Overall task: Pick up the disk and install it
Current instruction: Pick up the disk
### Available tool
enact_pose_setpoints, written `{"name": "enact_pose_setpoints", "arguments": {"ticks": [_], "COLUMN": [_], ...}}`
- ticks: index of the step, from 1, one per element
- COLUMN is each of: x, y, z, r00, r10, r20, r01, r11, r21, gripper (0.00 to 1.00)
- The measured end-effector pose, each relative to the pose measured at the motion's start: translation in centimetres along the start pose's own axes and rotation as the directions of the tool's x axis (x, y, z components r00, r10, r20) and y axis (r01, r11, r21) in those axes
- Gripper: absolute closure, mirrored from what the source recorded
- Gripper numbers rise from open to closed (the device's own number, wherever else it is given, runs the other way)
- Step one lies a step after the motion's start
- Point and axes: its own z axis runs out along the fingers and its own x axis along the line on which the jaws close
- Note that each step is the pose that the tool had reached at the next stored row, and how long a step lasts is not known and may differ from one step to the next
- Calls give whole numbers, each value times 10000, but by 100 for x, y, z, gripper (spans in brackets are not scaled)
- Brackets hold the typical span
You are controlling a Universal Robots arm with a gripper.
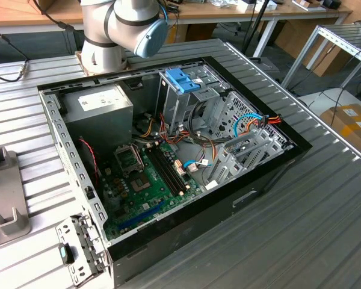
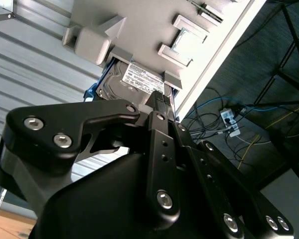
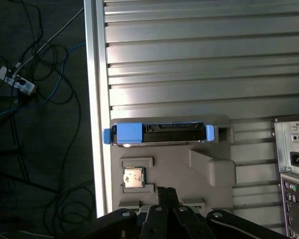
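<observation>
The disk [image 3: 169, 134], silver-bodied with blue side rails, stands on edge in a grey holder [image 3: 179, 167].

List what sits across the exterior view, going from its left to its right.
Grey fixture → power supply → blue latch → perforated drive bracket → cardboard box.

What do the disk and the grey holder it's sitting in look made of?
The disk: bare metal body, judging by its dull silver sheen. Its blue rails look like smooth plastic. The grey holder: probably matte moulded or printed plastic, since it is uniform and unreflective.
</observation>
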Motion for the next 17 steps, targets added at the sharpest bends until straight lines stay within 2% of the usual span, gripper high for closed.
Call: {"name": "enact_pose_setpoints", "arguments": {"ticks": [6, 14, 17], "x": [0, 0, 0], "y": [0, 0, 0], "z": [0, 1, 1], "r00": [9999, 9976, 9948], "r10": [-103, -695, -1018], "r20": [-5, -30, -44], "r01": [103, 695, 1018], "r11": [9999, 9976, 9948], "r21": [-3, -18, -27], "gripper": [90, 90, 90]}}
